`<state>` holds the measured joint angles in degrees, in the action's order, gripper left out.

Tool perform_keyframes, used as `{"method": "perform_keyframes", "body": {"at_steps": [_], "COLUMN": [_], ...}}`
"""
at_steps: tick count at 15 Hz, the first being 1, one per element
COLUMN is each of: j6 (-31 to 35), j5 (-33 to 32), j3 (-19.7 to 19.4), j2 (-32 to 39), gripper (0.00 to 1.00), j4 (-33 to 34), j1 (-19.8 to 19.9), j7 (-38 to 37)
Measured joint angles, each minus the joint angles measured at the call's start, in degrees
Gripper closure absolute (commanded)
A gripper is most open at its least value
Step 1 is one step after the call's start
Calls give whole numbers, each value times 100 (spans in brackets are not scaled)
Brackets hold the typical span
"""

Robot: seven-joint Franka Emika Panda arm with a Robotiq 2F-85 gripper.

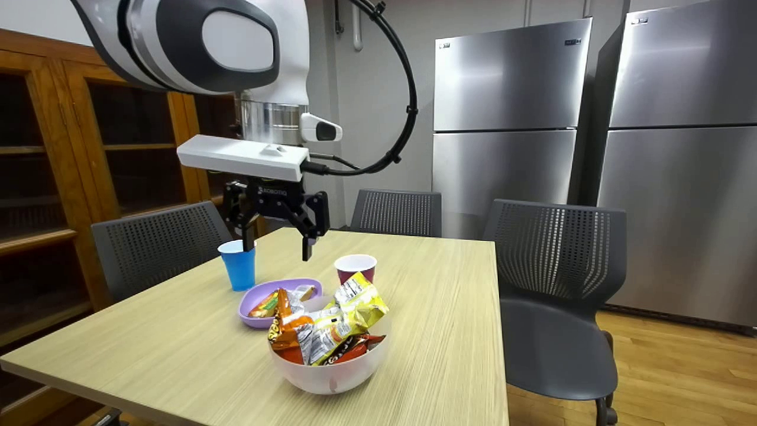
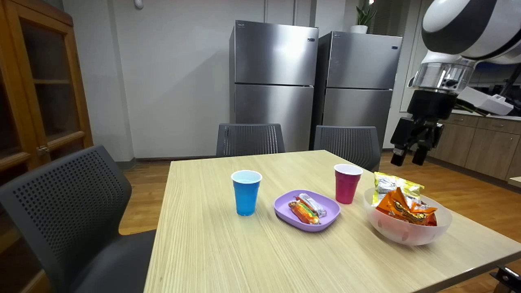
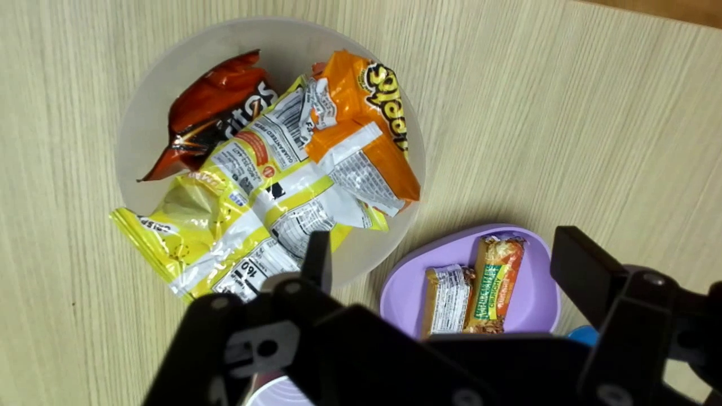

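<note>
Gripper (image 1: 277, 248): You have it up above the table (image 2: 203, 244), fingers (image 3: 320, 258) spread wide apart; you hold nothing, and no contact shows. I read this as a free hover, not a grasp.
Gap: Looking down past your fingers in the wrist view, you see a purple plate (image 3: 533, 299) showing between them and a bowl (image 1: 333, 378) just beside it; you cannot tell which is nearer your fingertips.
Plate: It holds two granola bars (image 3: 496, 282), lying low and side by side.
Bowl: Frosted and upright, it is heaped with snacks. A yellow bag (image 3: 265, 180) crosses the middle, with an end reaching past the rim; an orange bag (image 3: 364, 132) lies against it, and a red bag (image 3: 206, 107) sits partly under it.
Clearance: You can see the bags standing above the rim in both exterior views, so any lowering here would, I judge, call for a straight, slow path clear of the loose wrappers.
Red cup (image 2: 347, 187): Upright, near the bowl and the plate; your gripper hides most of it from the wrist view, so check it in an exterior view.
Blue cup (image 2: 246, 197): Upright, across the plate from the bowl; it looks easy for you to tip with a sideways brush.
Chairs (image 2: 250, 140): Dark, with perforated backs, set around the table.
Cabinet (image 1: 74, 118): Wooden, beyond a chair.
Fridges (image 2: 272, 81): Two, steel, standing furthest from you.
</note>
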<state>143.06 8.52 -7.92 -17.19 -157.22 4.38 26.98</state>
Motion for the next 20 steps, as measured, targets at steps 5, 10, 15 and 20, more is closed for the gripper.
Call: {"method": "perform_keyframes", "body": {"at_steps": [5,10,15,20], "j6": [-129,-271,-360,-396], "j5": [-532,-630,-631,-630], "j3": [162,197,201,194], "j2": [-25,-26,-26,-20], "gripper": [0,0,0,0], "j4": [-4,-4,-3,-3], "j1": [-4,-5,-11,-55], "j7": [-724,-922,-956,-957]}}
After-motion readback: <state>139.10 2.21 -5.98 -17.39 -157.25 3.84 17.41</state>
